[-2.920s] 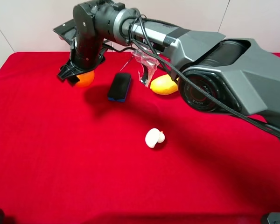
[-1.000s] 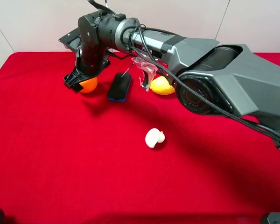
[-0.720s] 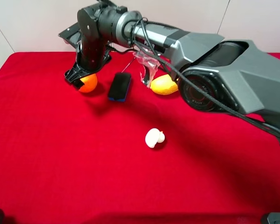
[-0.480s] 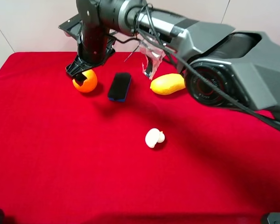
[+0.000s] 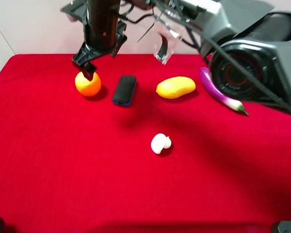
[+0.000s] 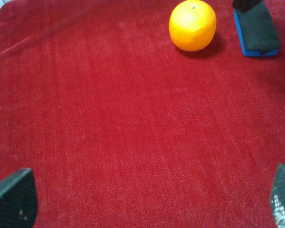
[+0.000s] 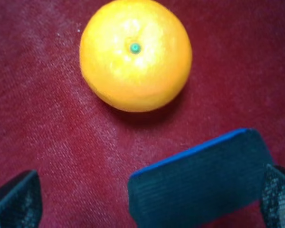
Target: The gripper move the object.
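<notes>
One orange [image 5: 88, 84] lies free; right gripper [image 5: 85, 66] near it, spread wide, empty.

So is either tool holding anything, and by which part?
Nothing is held: the right tool is open above the orange, the left tool open over red cloth.

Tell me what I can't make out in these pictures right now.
- Exterior high view: the eggplant has part of its middle hidden behind the arm housing.
- Exterior high view: the right gripper is a dark shape above the orange; its opening is unreadable.
- Right wrist view: the eraser is cut off by the frame edge.
- Left wrist view: the left gripper is mostly out of frame.
</notes>
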You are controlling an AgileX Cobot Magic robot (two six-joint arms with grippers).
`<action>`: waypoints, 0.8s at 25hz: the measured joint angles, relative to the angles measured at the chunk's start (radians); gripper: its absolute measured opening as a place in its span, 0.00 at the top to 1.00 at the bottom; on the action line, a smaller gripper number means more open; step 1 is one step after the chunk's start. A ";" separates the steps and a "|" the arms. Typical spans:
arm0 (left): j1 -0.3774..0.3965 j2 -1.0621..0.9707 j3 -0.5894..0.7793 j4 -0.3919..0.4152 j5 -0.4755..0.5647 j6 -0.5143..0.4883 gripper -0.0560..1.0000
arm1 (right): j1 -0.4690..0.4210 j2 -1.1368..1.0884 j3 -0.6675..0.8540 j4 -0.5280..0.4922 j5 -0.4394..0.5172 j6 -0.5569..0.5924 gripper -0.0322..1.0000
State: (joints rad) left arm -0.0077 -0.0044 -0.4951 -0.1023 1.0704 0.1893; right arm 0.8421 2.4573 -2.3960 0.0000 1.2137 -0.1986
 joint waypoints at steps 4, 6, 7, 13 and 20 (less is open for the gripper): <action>0.000 0.000 0.000 0.000 0.000 0.000 0.02 | -0.005 -0.074 0.048 0.000 0.005 -0.022 0.30; 0.000 0.000 0.000 0.000 0.000 0.000 0.02 | -0.005 -0.109 0.070 0.000 0.006 -0.025 0.30; 0.000 0.000 0.000 0.000 0.000 0.000 0.02 | -0.005 -0.128 0.084 0.000 0.006 -0.025 0.30; 0.000 0.000 0.000 0.000 0.000 0.000 0.02 | -0.015 -0.241 0.184 0.006 0.007 -0.025 0.30; 0.000 0.000 0.000 0.000 0.000 0.000 0.02 | -0.032 -0.416 0.361 0.000 0.006 -0.025 0.30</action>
State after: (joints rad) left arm -0.0077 -0.0044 -0.4951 -0.1023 1.0704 0.1893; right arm 0.8101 2.0409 -2.0347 0.0000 1.2197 -0.2232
